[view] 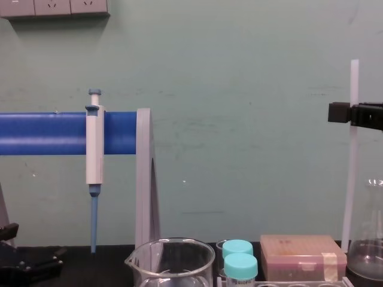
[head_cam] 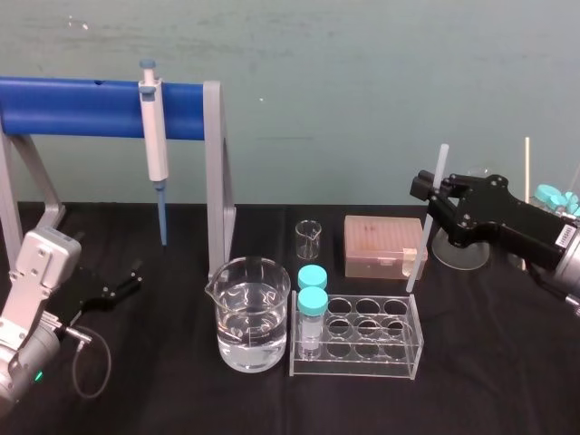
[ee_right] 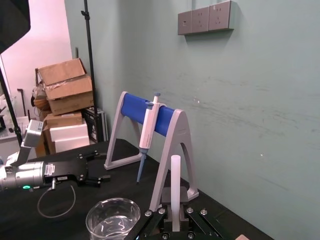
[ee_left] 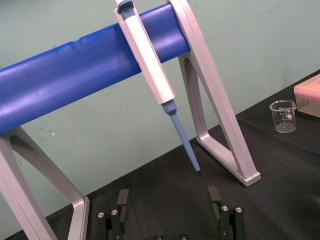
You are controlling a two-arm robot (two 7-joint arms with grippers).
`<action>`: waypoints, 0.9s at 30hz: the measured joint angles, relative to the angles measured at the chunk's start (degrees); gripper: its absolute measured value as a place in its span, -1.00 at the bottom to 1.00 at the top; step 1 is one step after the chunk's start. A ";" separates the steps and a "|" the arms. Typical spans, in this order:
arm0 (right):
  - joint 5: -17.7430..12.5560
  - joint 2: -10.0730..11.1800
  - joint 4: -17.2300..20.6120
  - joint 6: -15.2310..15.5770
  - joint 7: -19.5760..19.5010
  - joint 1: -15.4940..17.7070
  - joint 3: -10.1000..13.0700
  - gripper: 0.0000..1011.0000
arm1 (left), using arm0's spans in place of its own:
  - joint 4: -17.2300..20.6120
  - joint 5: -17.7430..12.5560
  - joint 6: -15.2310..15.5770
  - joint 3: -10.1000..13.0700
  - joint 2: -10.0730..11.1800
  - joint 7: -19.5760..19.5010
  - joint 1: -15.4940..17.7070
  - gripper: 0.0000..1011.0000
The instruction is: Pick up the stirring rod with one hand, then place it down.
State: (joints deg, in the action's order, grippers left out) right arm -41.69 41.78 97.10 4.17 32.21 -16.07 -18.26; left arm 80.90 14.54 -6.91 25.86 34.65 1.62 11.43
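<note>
Stirring rod (head_cam: 423, 237): one, thin, straight, translucent white. It stands almost upright over the right side of the counter (head_cam: 489, 381), its lower end just beside the single tan tip box (head_cam: 381, 245). Right pincer (head_cam: 433, 193) pinches it above its middle. Left pincer (ee_left: 170, 210) sits low at the counter's left, jaws spread, holding nothing.

Count:
- one pipette (head_cam: 156, 136) on one blue stand (head_cam: 72, 107)
- one large beaker (head_cam: 252, 313)
- one small beaker (head_cam: 308, 237)
- two teal-capped vials (head_cam: 313, 299) in one clear rack (head_cam: 399, 353)
</note>
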 joint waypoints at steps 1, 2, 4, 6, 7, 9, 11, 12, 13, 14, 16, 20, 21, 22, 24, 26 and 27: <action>-0.03 0.01 0.02 -0.02 0.02 0.05 -0.01 -0.87 | 0.00 0.00 0.00 0.00 0.00 0.00 0.00 0.98; -0.09 0.04 0.05 -0.07 0.09 0.15 -0.02 -0.87 | 0.00 0.00 0.00 0.00 0.00 0.00 0.00 0.98; -0.17 0.08 0.09 -0.18 0.16 0.32 -0.03 -0.87 | 0.00 0.00 0.00 0.00 0.00 0.00 0.00 0.98; -0.20 0.16 0.18 -0.41 0.32 0.73 -0.16 -0.87 | 0.00 0.00 0.00 0.00 0.00 0.00 0.00 0.98; -0.17 0.19 0.18 -0.61 0.46 1.06 -0.31 -0.87 | 0.00 0.00 0.00 0.00 0.00 0.00 0.00 0.98; -0.10 0.21 0.13 -0.84 0.56 1.39 -0.48 -0.87 | 0.00 0.00 0.00 0.00 0.00 0.00 0.00 0.98; -0.01 0.21 0.03 -1.00 0.60 1.68 -0.67 -0.87 | 0.00 0.00 0.00 0.00 0.00 0.00 0.00 0.98; 0.25 0.21 -0.10 -1.17 0.61 1.94 -0.87 -0.87 | 0.00 0.00 0.00 0.00 0.00 0.00 0.00 0.98; 0.38 0.19 -0.16 -1.29 0.61 2.08 -0.95 -0.87 | 0.00 0.00 0.00 0.00 0.00 0.00 0.00 0.98; 0.51 0.17 -0.23 -1.40 0.61 2.22 -1.03 -0.87 | 0.00 0.00 0.00 0.00 0.00 0.00 0.00 0.98; 1.12 0.03 -0.54 -2.01 0.62 2.57 -1.24 -0.87 | 0.00 0.00 0.00 0.00 0.00 0.00 0.00 0.98; 2.79 -0.33 -1.09 -3.90 0.94 2.95 -1.59 -0.87 | 0.00 0.00 0.00 0.00 0.00 0.00 0.00 0.98; 3.26 -0.53 -1.27 -4.37 1.09 3.03 -1.66 -0.87 | 0.00 0.00 0.00 0.00 0.00 0.00 0.00 0.98; 3.48 -0.64 -1.38 -4.53 1.13 3.03 -1.69 -0.87 | 0.00 0.00 0.00 0.00 0.00 0.00 0.00 0.98; 3.78 -0.93 -1.63 -4.75 1.26 3.03 -1.78 -0.87 | 0.00 0.00 0.00 0.00 0.00 0.00 0.00 0.98; 4.14 -1.36 -2.04 -4.85 1.42 2.95 -1.95 -0.87 | 0.00 0.00 0.00 0.00 0.00 0.00 0.00 0.98; 4.23 -1.47 -2.16 -4.85 1.46 2.91 -2.00 -0.87 | 0.00 0.00 0.00 0.00 0.00 0.00 0.00 0.98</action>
State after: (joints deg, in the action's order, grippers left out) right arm -37.46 40.30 94.94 -0.68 33.67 -13.15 -20.26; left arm 80.90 14.55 -6.91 25.86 34.65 1.62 11.43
